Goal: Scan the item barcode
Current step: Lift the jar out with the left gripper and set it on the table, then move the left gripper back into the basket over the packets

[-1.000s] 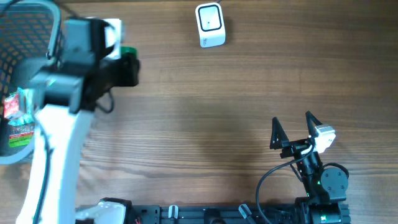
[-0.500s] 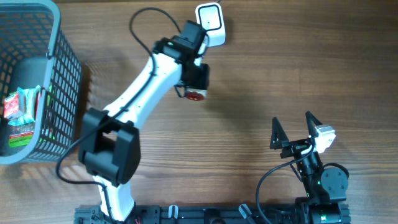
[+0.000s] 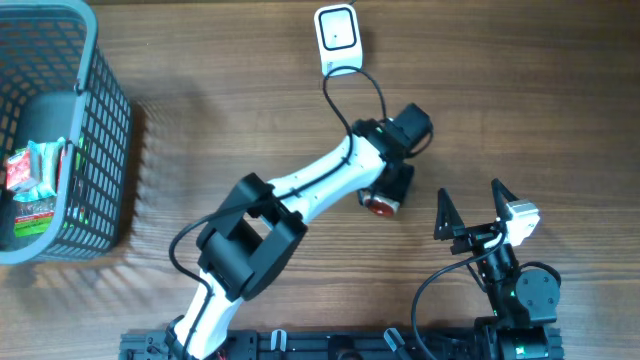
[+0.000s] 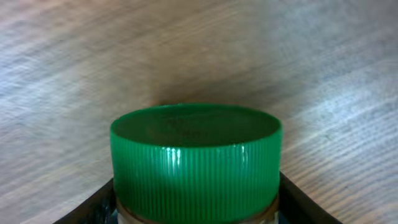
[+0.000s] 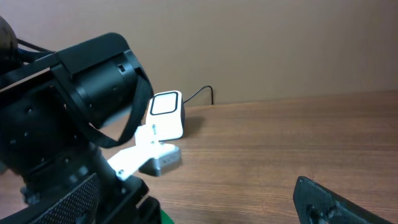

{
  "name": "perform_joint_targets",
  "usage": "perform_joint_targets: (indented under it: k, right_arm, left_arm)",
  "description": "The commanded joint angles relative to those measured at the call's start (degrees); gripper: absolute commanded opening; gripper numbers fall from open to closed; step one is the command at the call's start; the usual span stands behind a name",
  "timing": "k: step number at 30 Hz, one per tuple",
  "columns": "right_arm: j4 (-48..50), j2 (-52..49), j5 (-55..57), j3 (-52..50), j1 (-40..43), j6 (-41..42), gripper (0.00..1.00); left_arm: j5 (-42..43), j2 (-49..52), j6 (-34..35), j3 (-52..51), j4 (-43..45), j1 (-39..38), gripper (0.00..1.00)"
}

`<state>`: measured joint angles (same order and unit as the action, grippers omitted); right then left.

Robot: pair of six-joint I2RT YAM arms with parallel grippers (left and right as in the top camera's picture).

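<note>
left claw (image 3: 388,192): clenched around a green-capped bottle (image 4: 196,163), over the counter (image 3: 250,120)
right claw (image 3: 471,206): released, near the left claw's right
scanner (image 3: 337,40): ahead-left of left claw, apart

A mock shop checkout: barcode scanner (image 3: 338,40), grey mesh basket (image 3: 100,130), wooden table (image 3: 250,120).

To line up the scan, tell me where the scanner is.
The scanner stands at the top centre of the overhead view, beyond the held bottle and well right of the basket.
</note>
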<state>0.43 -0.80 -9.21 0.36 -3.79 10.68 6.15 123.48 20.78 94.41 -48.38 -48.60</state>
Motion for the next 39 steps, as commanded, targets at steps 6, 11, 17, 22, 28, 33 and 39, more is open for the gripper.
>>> perform_joint_targets:
  k: [6,11,17,22,28,33,39]
  right_arm:
    - [0.3,0.2,-0.3,-0.1,0.3,0.4,1.0]
    - [0.3,0.2,-0.3,-0.1,0.3,0.4,1.0]
    - [0.3,0.2,-0.3,-0.1,0.3,0.4,1.0]
    - [0.3,0.2,-0.3,-0.1,0.3,0.4,1.0]
    - [0.3,0.2,-0.3,-0.1,0.3,0.4,1.0]
    - [0.3,0.2,-0.3,-0.1,0.3,0.4,1.0]
    - [0.3,0.2,-0.3,-0.1,0.3,0.4,1.0]
  left_arm:
    - [0.6,1.3,0.3,0.4,0.0,-2.1,0.92]
    - [0.2,1.2,-1.2,0.4,0.0,-2.1,0.98]
    - [-9.5,1.1,-4.6,5.2,-2.8,-2.1,1.0]
    - [-14.2,-0.5,-7.6,16.4,-9.0,-1.3,1.0]
    - [-20.9,-4.4,-11.7,35.1,-20.1,8.0,1.0]
    - [-22.7,-14.1,-18.3,39.0,-23.7,26.6,1.0]
    - [-20.9,-25.0,-29.7,38.9,-25.3,61.4,1.0]
